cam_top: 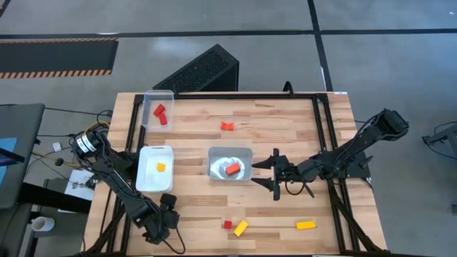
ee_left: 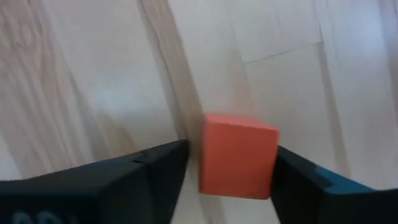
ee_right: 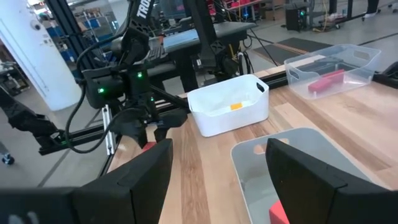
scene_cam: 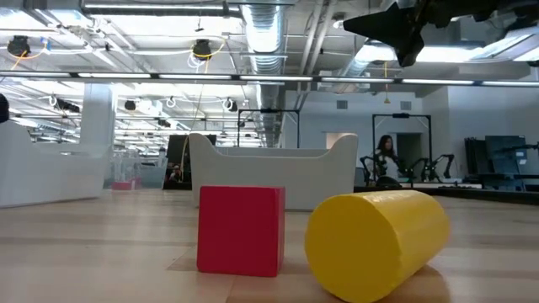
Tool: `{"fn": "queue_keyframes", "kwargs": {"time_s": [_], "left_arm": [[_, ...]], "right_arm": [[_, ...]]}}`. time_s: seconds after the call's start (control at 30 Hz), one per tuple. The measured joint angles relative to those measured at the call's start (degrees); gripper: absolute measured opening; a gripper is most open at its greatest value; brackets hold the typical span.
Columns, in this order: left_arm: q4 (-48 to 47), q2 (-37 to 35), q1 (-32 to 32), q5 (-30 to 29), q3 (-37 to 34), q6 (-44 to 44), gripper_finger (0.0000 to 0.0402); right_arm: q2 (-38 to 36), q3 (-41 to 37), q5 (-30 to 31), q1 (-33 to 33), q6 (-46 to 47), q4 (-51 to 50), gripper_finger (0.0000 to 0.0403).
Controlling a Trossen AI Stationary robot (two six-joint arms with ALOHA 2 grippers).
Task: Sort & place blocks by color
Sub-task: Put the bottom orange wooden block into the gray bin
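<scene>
- Sorted so far: two red blocks (cam_top: 160, 113) in the clear tray (cam_top: 148, 98) at the table's far left corner, a yellow one (cam_top: 161, 167) in the white bin (cam_top: 145, 178), an orange one (cam_top: 233, 169) in the middle tray (cam_top: 247, 153).
- Left gripper (cam_top: 166, 212), near left corner, jaws half-open around an orange cube (ee_left: 237, 155); grip unclear.
- Right gripper (cam_top: 275, 175) waits wide open, empty, beside the middle tray.
- Still loose: a piece (cam_top: 227, 126) mid-table, three (cam_top: 240, 228) along the near edge.

I see even, bright overhead light on the bench (cam_top: 285, 128); the left wrist view is soft with blur.
</scene>
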Motion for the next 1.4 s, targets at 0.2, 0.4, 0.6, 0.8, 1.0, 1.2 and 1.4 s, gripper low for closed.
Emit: {"fn": "queue_keyframes", "kwargs": {"time_s": [0.2, 0.4, 0.6, 0.8, 1.0, 1.2, 1.4], "left_arm": [[-1.7, -3.1, 1.5, -5.0, 0.4, 4.6, 0.0097], [1.9, -12.4, 9.0, -18.9, 0.8, 17.6, 0.0097], [20.0, -19.4, 24.2, -17.1, -1.3, 36.2, 0.0097], [41.7, -18.1, 38.4, 1.0, -5.3, 45.7, 0.0101], [53.2, -8.7, 46.9, 10.7, -8.1, 43.3, 0.0101], [60.9, 0.8, 48.8, 11.2, -7.7, 42.8, 0.0110], [60.9, 3.3, 52.1, 11.4, -7.8, 38.4, 0.0113]], "right_arm": [[0.0, 0.0, 0.0, 0.3, 0.1, 0.1, 0.0281], [0.0, 0.0, 0.1, 0.2, -0.3, 0.7, 0.0281], [0.0, 0.0, 0.2, 0.2, -0.9, 1.0, 0.0281], [0.0, 0.0, 0.1, 0.6, -2.9, 1.9, 0.0281], [0.0, 0.0, 0.0, 0.7, -4.9, 3.4, 0.0281], [0.0, 0.0, 0.0, 0.7, -4.6, 3.5, 0.0281], [0.0, 0.0, 0.0, 0.7, -4.3, 4.3, 0.0281]]}}
